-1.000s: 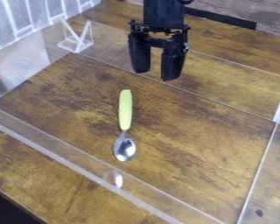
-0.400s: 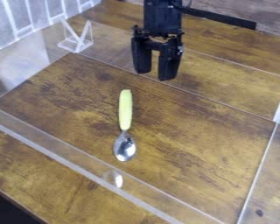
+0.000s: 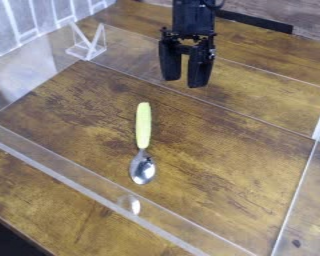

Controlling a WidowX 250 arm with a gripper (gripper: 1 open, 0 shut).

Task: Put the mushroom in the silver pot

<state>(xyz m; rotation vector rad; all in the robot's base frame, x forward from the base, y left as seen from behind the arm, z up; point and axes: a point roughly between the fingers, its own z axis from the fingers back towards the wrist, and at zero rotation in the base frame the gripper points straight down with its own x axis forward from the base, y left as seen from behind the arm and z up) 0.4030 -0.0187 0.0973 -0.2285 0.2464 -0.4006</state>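
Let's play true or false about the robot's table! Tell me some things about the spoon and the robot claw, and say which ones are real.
1. A spoon lies on the wooden table. True.
2. The spoon's handle is red. False: the handle is yellow-green and the bowl is silver.
3. The gripper is holding the spoon. False: it hangs above the table, up past the handle end, with open jaws and nothing in them.
4. The spoon's bowl end points toward the near edge of the table. True.
5. A mushroom sits right beside the spoon. False: no mushroom shows in this view, and no silver pot either.
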